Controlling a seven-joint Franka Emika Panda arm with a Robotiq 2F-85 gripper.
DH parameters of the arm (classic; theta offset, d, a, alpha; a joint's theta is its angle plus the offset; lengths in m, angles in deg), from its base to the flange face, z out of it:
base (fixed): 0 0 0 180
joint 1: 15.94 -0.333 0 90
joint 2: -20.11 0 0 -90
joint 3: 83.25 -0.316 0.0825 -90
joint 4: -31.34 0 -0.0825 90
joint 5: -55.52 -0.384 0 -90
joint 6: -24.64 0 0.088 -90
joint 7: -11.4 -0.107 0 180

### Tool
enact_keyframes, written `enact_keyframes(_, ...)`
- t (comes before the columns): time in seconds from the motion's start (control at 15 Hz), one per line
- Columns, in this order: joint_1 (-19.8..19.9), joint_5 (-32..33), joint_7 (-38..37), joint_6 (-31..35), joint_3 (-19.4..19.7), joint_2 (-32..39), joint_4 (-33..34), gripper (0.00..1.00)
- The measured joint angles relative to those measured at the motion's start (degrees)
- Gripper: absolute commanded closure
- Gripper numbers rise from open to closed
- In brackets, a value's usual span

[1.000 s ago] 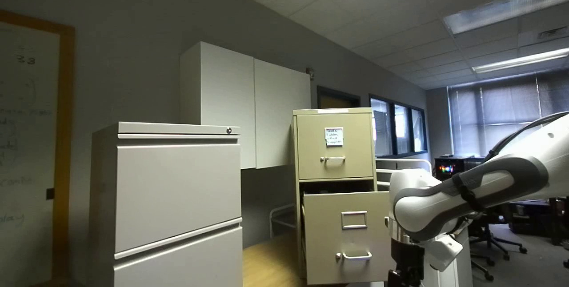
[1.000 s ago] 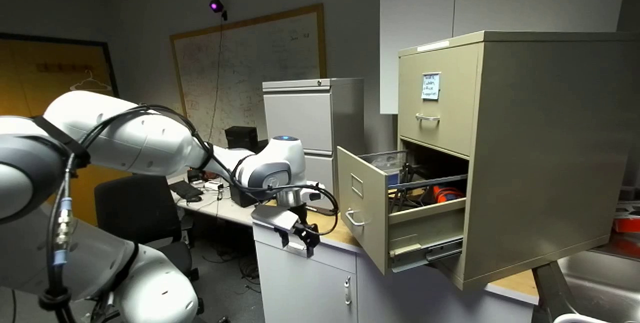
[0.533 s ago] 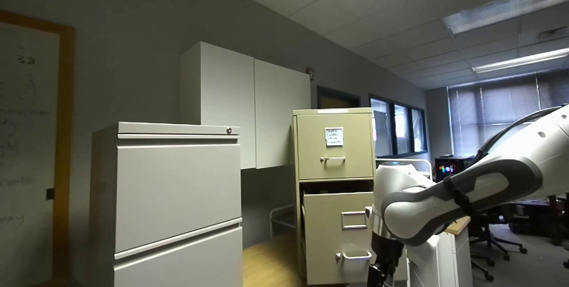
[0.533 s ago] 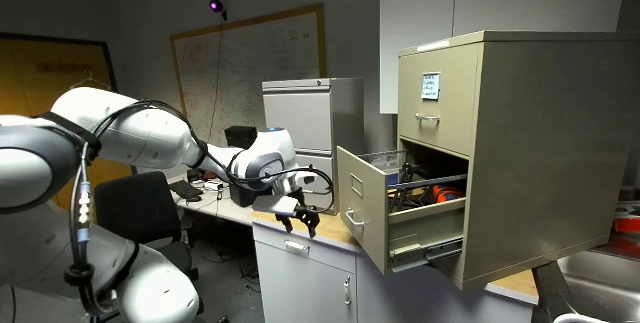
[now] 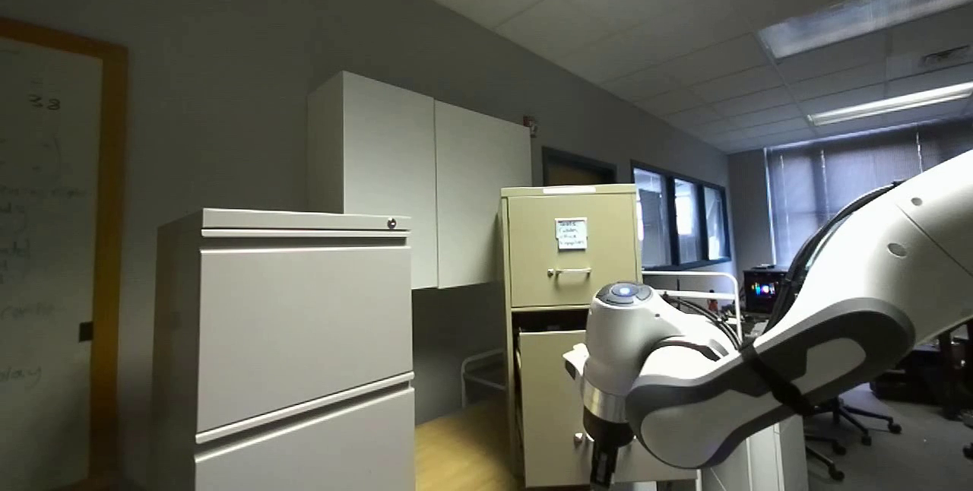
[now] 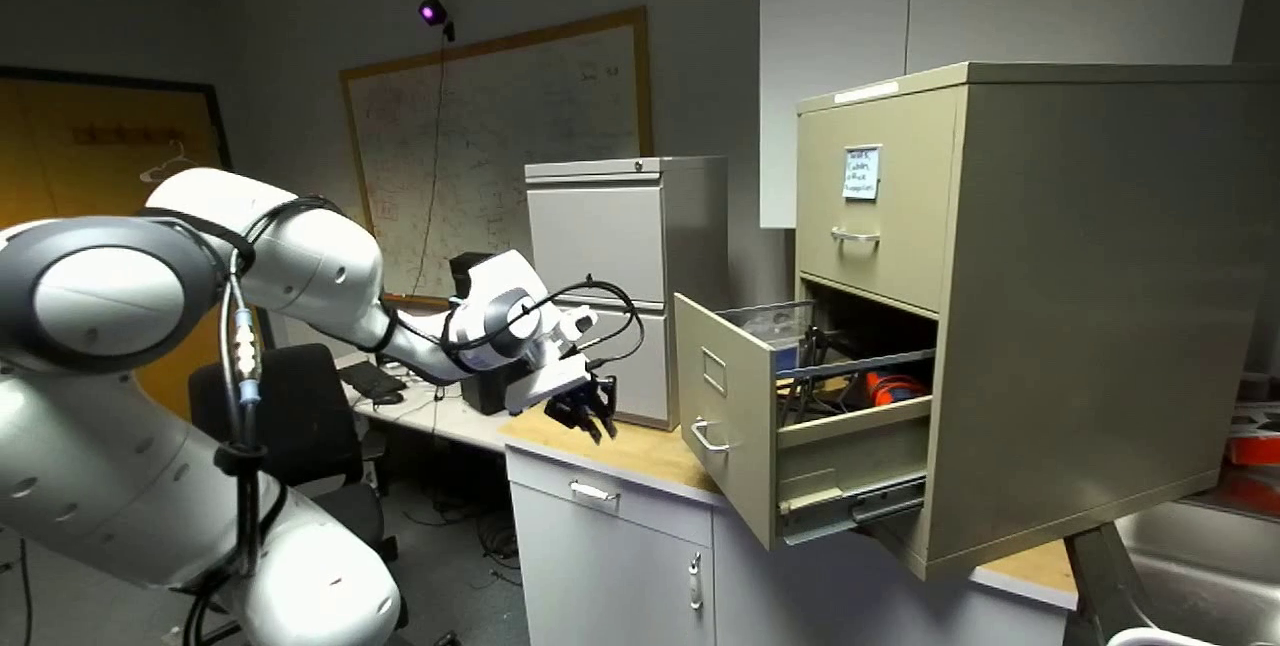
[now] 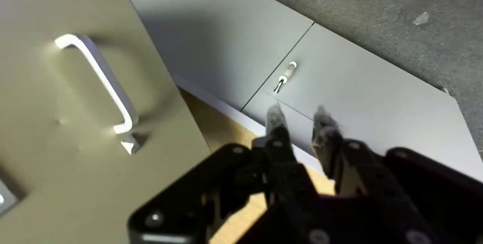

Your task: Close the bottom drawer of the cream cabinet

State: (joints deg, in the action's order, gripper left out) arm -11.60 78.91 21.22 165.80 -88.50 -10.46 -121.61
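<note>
I've tilted the tool [image 7: 300,119] and brought its jaws closer; the wrist view blurs, but a small gap shows, seemingly with nothing in it. Beyond, the bottom drawer [image 6: 737,411], unmoved, juts past the front edge of the surface [image 6: 652,454], well out of the cream cabinet [image 6: 1085,301]. I judge this preparation; the push remains.

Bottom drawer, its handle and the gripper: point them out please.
Bottom drawer [image 6: 740,416], in an exterior view: on its front.
Handle [image 7: 107,81], wrist view: middle of its bar.
Gripper [image 7: 300,119], wrist view: midway between its fingertips.
</note>
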Motion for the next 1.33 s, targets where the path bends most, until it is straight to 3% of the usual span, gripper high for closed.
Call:
enact_keyframes(0.13,0.5,6.7,-2.1,1.9,-2.6,1.4,0.6,1.00)
enact_keyframes(0.4,5.5,24.8,-8.0,10.3,-6.4,4.8,1.0,0.97)
enact_keyframes(0.67,20.7,44.1,-13.2,22.1,-13.2,8.8,4.8,0.96)
enact_keyframes(0.87,32.9,57.9,-19.1,27.2,-19.0,12.3,13.1,0.96)
enact_keyframes(1.07,38.7,71.0,-29.1,28.4,-23.2,15.8,20.6,0.96)
enact_keyframes(1.33,39.0,88.2,-47.0,20.0,-25.5,22.8,30.0,0.96)
